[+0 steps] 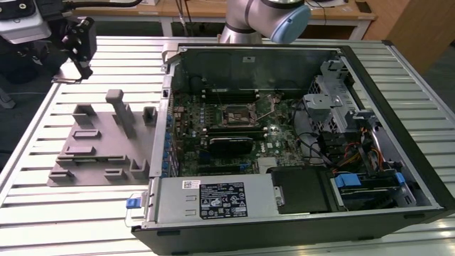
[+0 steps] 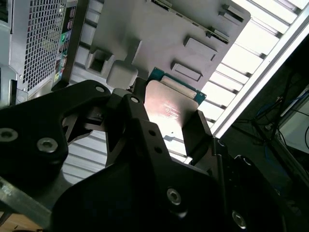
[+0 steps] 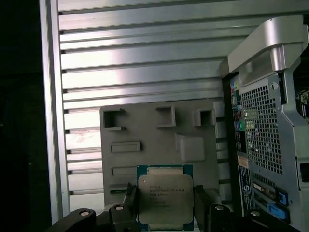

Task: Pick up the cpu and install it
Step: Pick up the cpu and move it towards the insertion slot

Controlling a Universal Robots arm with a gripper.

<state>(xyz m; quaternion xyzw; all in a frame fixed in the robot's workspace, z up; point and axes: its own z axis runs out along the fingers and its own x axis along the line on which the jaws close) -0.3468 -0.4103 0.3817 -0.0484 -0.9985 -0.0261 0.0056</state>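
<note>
The cpu (image 3: 165, 195) is a small square chip with a pale silver top and a green edge. My gripper (image 3: 165, 205) is shut on it, one black finger (image 3: 130, 199) on each side. The second wrist view shows the same grip, the cpu (image 2: 171, 108) held in the gripper (image 2: 166, 115) above the grey tray (image 2: 159, 29). In the exterior view the gripper (image 1: 82, 50) hangs in the air at the far left of the slatted table, beyond the grey tray (image 1: 92, 154). The motherboard socket (image 1: 235, 116) lies inside the open computer case (image 1: 299, 213), well to the exterior view's right of the gripper.
The grey tray (image 3: 159, 135) has raised holders and posts. The case's rear wall (image 3: 263, 130) stands close beside it. Inside the case are drive cages (image 1: 334, 106), cables and a power supply (image 1: 213, 198). A camera unit (image 1: 25, 21) sits at the exterior view's far left.
</note>
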